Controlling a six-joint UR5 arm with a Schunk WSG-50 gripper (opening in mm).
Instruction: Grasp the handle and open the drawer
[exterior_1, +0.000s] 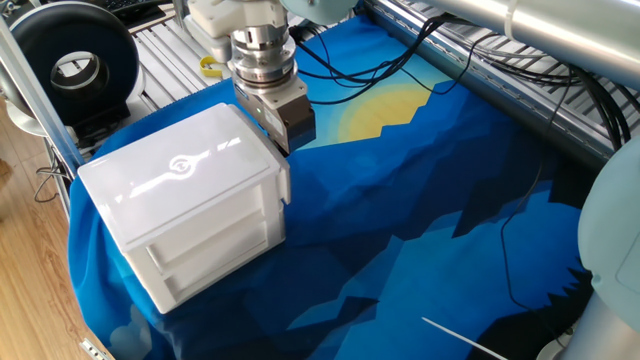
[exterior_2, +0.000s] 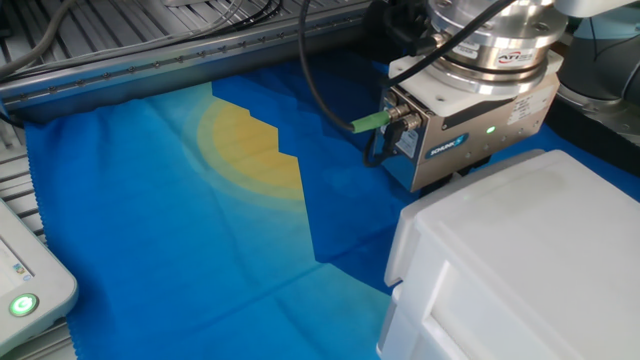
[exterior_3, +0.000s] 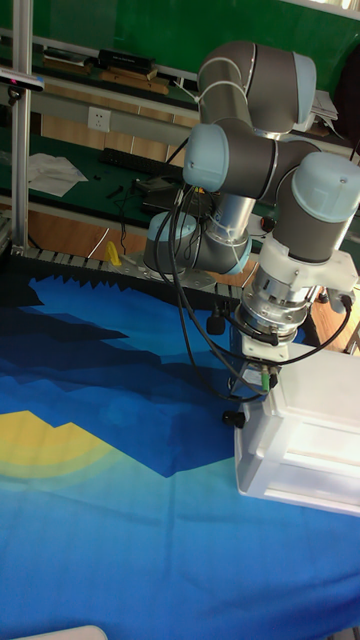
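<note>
I have the claw (exterior_1: 284, 150) down against the far side of the white cabinet (exterior_1: 185, 190), level with its top edge. The fingers are mostly hidden behind the cabinet in all 3 views, so I cannot tell whether they are open or clamped. The handle is hidden too; the drawer (exterior_3: 310, 447) looks shut. I judge this the grasp step; next comes a straight pull.

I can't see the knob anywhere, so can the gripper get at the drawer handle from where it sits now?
Probably yes. The gripper sits low against one side of the white cabinet, nothing else crowding it. But the handle and fingertips are hidden, so contact can't be confirmed.
</note>
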